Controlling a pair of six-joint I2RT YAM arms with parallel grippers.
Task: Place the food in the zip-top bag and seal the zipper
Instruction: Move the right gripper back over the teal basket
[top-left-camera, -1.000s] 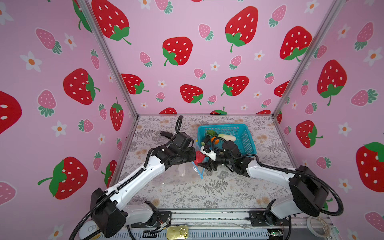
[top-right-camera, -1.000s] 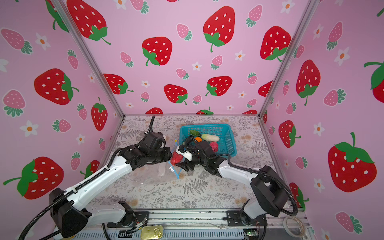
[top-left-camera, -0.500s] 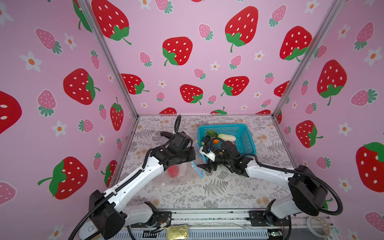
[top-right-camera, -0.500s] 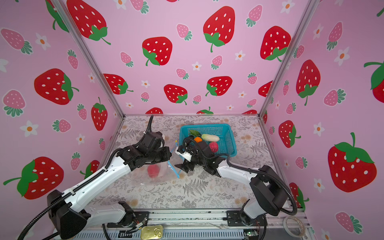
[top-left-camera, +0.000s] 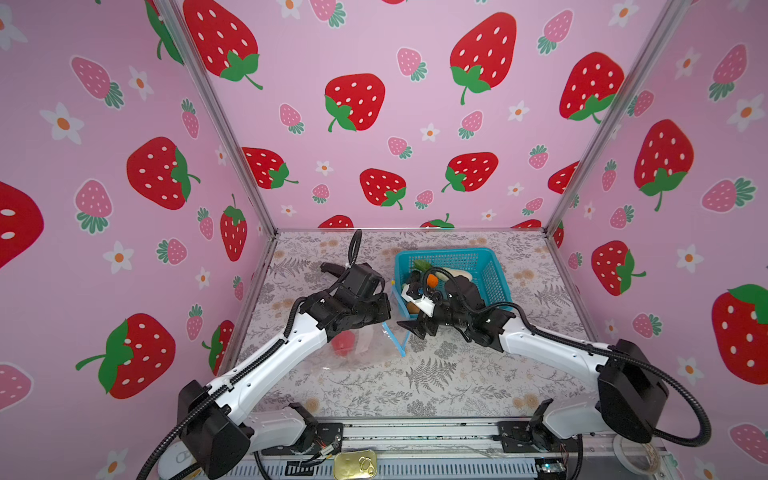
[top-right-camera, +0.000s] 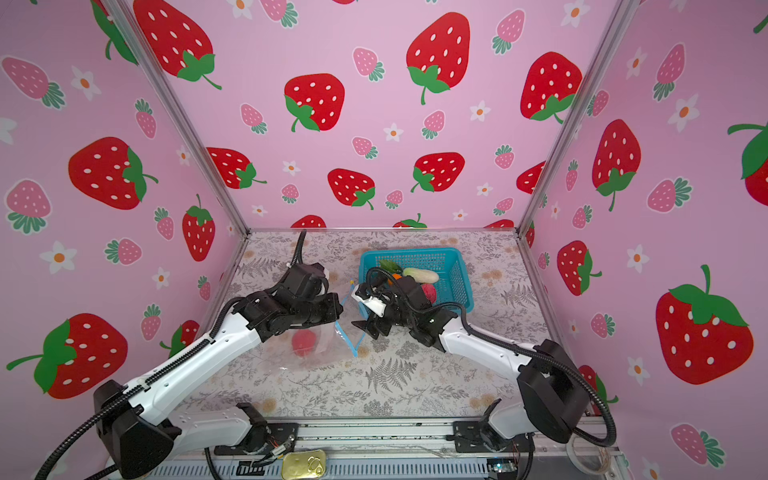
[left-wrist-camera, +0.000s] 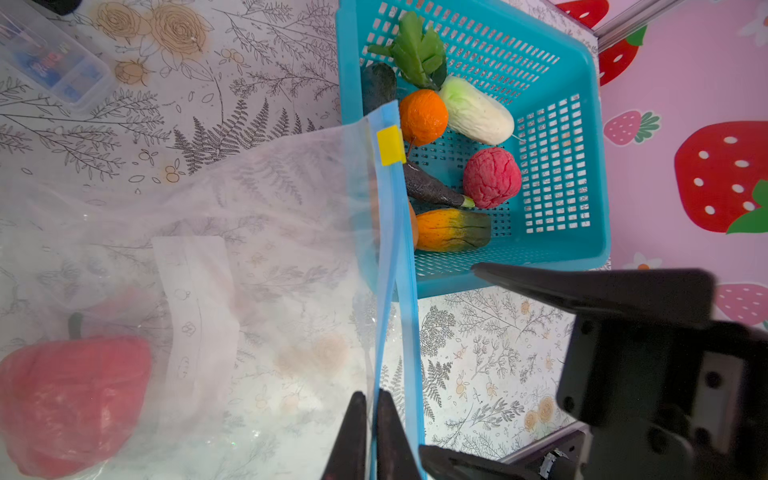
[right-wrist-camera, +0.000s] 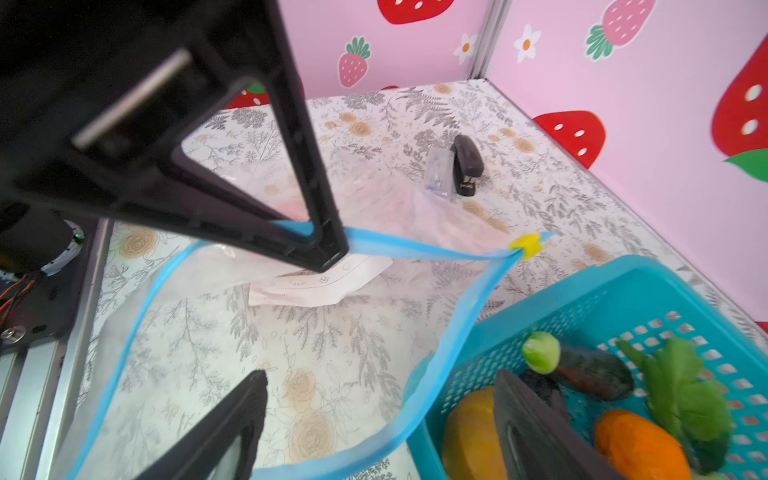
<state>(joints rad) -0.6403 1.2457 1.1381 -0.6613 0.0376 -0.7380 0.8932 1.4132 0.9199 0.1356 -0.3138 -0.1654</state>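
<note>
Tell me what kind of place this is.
Probably a staged robot test booth, not a real kitchen: strawberry-print walls on a metal frame, two robot arms mounted on a front rail, and toy food in a basket beside a zip bag.

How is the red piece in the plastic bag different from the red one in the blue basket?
The bagged red piece lies inside the zip-top bag, hazy behind plastic; the basket's red lump sits uncovered in the teal basket. The bagged red piece looks smooth with a dark stem; the basket's red lump is wrinkled and pinker. Both are reddish toy food.
</note>
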